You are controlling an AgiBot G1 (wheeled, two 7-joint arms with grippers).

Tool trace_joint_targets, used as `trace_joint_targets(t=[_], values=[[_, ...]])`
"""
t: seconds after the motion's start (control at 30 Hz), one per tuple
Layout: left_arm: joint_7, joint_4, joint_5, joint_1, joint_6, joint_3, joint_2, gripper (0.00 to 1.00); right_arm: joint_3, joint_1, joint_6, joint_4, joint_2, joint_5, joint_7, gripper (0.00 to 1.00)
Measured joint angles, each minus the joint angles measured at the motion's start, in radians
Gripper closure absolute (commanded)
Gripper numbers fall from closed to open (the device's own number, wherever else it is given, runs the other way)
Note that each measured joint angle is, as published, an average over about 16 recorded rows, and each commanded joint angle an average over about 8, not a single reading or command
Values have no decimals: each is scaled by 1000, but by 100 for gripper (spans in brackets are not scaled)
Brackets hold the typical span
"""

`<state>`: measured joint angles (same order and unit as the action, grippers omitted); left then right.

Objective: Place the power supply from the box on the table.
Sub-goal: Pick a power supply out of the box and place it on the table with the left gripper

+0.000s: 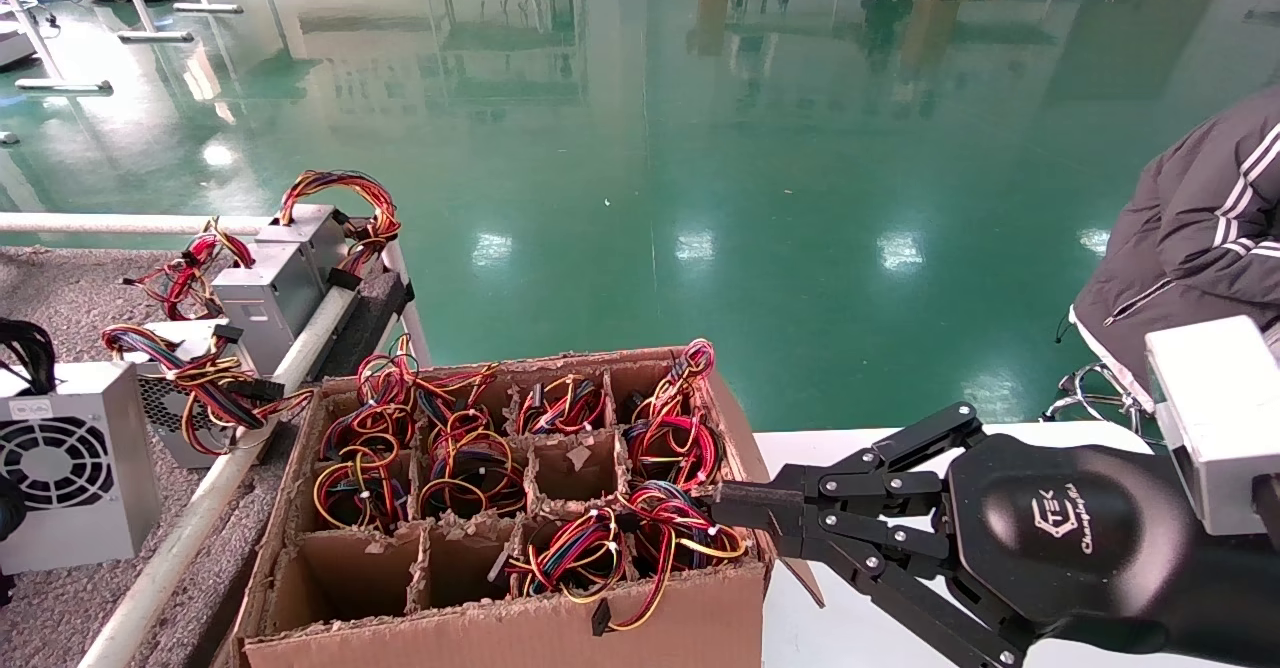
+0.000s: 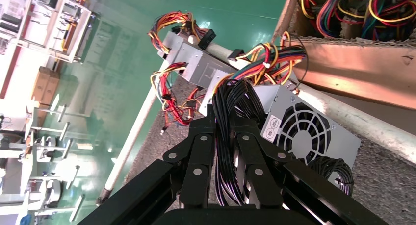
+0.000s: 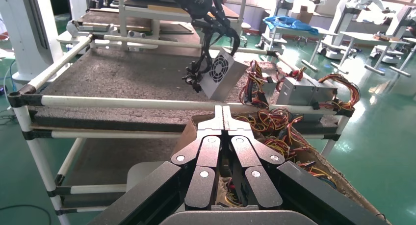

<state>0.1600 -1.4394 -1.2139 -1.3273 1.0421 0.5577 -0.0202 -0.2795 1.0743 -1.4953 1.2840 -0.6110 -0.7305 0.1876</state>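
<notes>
Left wrist view shows the left gripper (image 2: 226,137) pinching only the black cable bundle (image 2: 226,151) between its 2 fingers, the power supply (image 2: 304,129) beyond the fingertips over the table (image 2: 382,181), so it could swing or slip free.

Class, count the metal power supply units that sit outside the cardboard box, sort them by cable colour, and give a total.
Light grey metal power supply with black cable bundle: 1
Grey metal units with red, yellow and orange wires: 3
Total: 4
</notes>
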Motion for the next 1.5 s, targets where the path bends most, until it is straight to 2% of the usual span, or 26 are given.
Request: trace_joint_targets(t=[1.5], values=[[-75, -6, 184, 78, 20, 96, 85, 100, 0, 0, 0, 0, 0, 0, 0, 100]])
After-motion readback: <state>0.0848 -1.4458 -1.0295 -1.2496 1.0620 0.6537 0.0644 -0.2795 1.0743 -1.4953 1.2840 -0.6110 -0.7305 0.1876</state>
